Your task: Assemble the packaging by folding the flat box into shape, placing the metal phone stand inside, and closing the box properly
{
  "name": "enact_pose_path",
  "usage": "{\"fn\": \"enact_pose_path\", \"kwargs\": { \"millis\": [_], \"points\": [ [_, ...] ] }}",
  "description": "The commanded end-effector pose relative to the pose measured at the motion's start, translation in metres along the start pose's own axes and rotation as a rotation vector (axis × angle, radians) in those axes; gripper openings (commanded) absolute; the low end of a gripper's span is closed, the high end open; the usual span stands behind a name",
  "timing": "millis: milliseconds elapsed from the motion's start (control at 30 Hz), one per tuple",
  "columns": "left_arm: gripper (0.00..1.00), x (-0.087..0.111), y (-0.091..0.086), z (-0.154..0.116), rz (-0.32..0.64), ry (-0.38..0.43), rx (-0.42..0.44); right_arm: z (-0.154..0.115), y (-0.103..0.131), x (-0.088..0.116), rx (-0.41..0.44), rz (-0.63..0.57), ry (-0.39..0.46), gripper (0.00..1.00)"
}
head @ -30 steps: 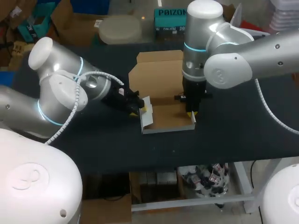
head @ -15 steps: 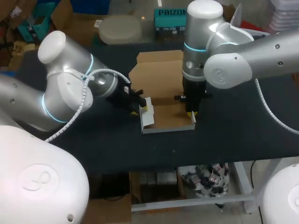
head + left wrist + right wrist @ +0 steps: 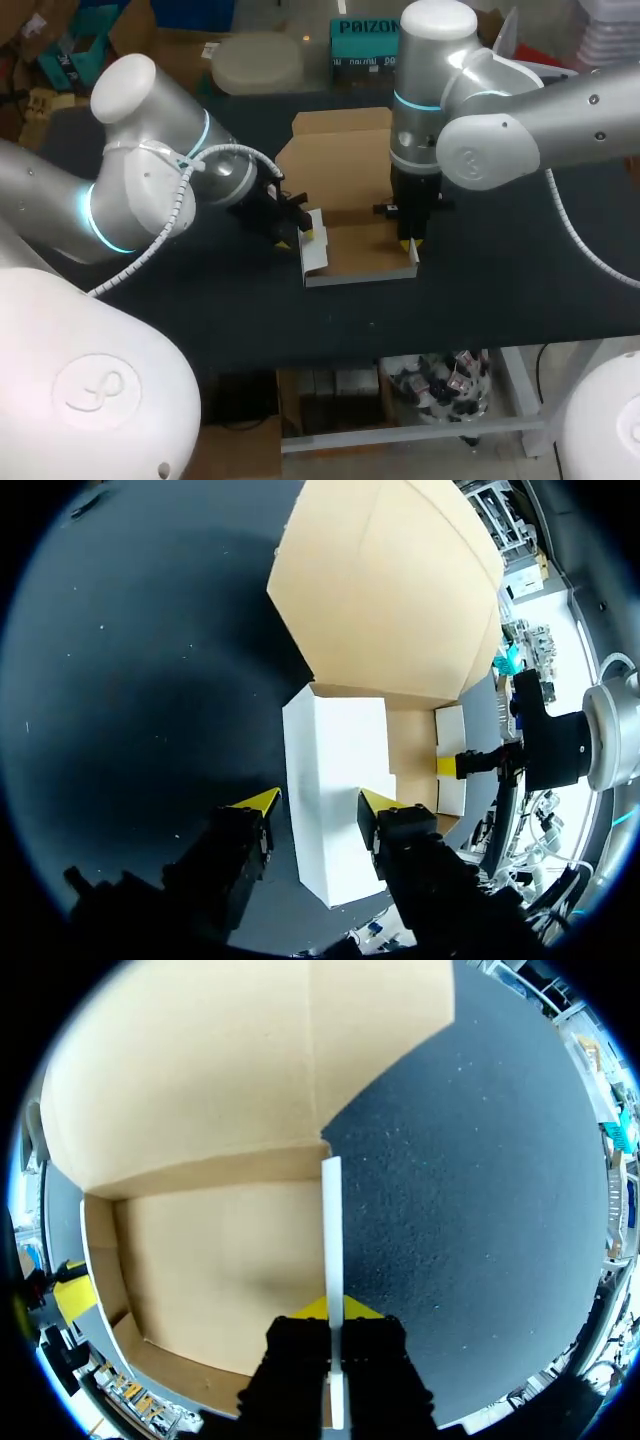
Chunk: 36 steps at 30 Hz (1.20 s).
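Observation:
The half-folded box (image 3: 365, 252), brown inside and white outside, lies mid-table with its lid flap (image 3: 340, 165) spread flat behind it. My left gripper (image 3: 303, 232) is at the box's left wall (image 3: 335, 770). It is open (image 3: 318, 800): the white wall stands between its fingers, with a dark gap at the outer tip. My right gripper (image 3: 408, 243) comes down from above onto the right wall (image 3: 331, 1220). Its yellow tips pinch that thin white edge (image 3: 330, 1310), so it is shut on it. It also shows across the box from the left wrist, right gripper (image 3: 447, 766).
The black table top (image 3: 500, 270) runs wide on both sides of the box. Its front edge (image 3: 400, 345) is a short way before the box. A teal carton (image 3: 362, 42) and a pale round container (image 3: 255, 62) sit at the far edge.
My left arm's elbow has swung up and toward the box, while its gripper stayed at the left wall. The right arm and the box have kept still.

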<state>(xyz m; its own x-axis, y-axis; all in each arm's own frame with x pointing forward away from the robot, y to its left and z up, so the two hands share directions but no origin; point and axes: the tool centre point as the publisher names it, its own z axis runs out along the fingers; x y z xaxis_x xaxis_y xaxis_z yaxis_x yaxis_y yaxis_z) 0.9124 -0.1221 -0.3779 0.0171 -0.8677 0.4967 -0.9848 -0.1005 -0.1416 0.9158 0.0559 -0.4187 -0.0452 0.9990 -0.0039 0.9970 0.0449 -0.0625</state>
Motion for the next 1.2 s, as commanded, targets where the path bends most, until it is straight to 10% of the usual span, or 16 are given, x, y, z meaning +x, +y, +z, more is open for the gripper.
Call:
{"fn": "enact_pose_path", "kwargs": {
  "millis": [33, 1200],
  "points": [
    [0.49, 0.001, -0.002, -0.009, 0.007, -0.145, -0.039, -0.001, 0.000, 0.001, 0.003, 0.001, -0.003, 0.00],
    [0.61, 0.011, 0.008, 0.003, 0.026, -0.213, -0.058, -0.001, 0.000, 0.001, 0.003, 0.001, -0.003, 0.00]
  ]
}}
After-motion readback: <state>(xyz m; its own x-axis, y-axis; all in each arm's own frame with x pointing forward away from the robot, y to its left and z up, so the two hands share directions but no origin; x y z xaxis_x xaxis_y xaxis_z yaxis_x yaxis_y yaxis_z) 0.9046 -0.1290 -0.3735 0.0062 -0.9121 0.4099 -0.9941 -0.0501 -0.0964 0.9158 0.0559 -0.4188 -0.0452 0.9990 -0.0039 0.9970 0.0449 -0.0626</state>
